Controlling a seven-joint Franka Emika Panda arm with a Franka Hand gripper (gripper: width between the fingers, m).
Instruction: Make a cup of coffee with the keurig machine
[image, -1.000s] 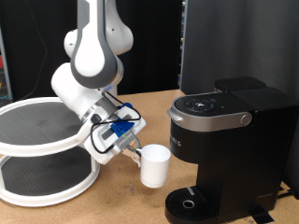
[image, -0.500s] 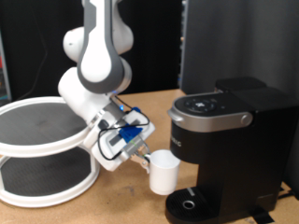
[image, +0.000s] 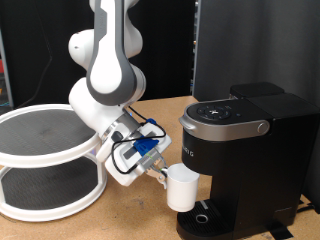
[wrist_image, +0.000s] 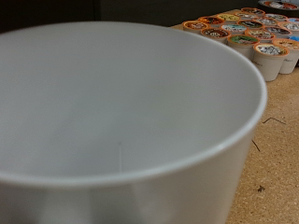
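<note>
Exterior view shows the gripper (image: 161, 172) clamped on the cup (image: 181, 187), holding it by the side facing the arm, with the cup upright and lifted off the table (image: 120, 215). It hangs just left of the keurig machine (image: 240, 160), at the edge of the round drip tray (image: 203, 218) but not yet over its middle and not under the brew head. The step in hand looks like placing the cup on the machine's base. Judging from this, the placement calls for a short carry to the right, keeping the cup level and clear of the overhanging black housing, then a lowering onto the tray.

To the left stands a white two-tier round rack (image: 45, 160).

Wrist view is almost filled by the cup's open mouth (wrist_image: 112, 112), which appears empty and clean inside; the fingers themselves do not show there. Beyond the rim it shows what the other camera misses: a cluster of coffee pods (wrist_image: 248, 33) with coloured lids standing on the wooden table. Part of the machine, but not the rack, appears in it.
</note>
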